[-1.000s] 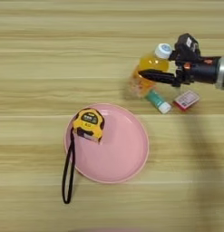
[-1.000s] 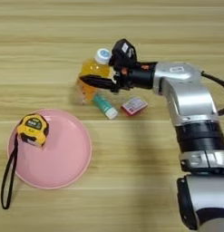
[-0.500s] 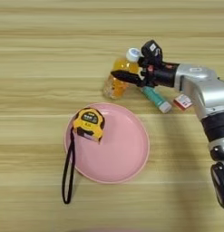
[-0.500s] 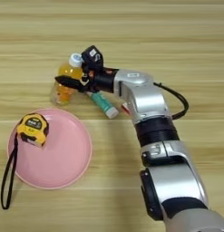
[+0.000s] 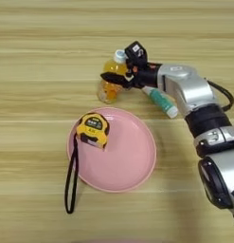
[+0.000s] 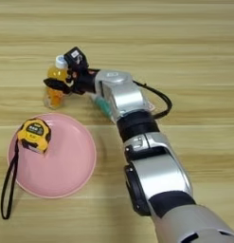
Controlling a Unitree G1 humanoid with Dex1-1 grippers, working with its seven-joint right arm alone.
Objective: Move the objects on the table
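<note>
The right gripper (image 5: 119, 78), two black fingers on a silver forearm, is clamped around the small orange-juice bottle with the white cap (image 5: 112, 80), which tilts with its cap toward the far side of the broad light-brown wooden table (image 5: 38, 57) and hangs just beyond the far rim of the round pink plate (image 5: 132, 156). Whether its base touches the wood, I cannot tell. One finger crosses the near face of the bottle's orange body, so the grip looks like a side pinch around the middle. Behind the forearm lies the white-and-teal tube (image 5: 160, 100), flat on the table and angled with its near end pointing right, away from the plate. On the plate's left portion sits the yellow-and-black tape measure (image 5: 92, 130), its black strap (image 5: 70, 178) looping off the rim onto the table. The flat box is not clearly visible; the arm likely hides it. To do this carry well, I'd say keep the pinch firm and the wrist steady, since a tilted round bottle could roll between the fingers. Travel high enough to clear the plate's rim and the tape measure, and bring the bottle closer to upright before letting go.
</note>
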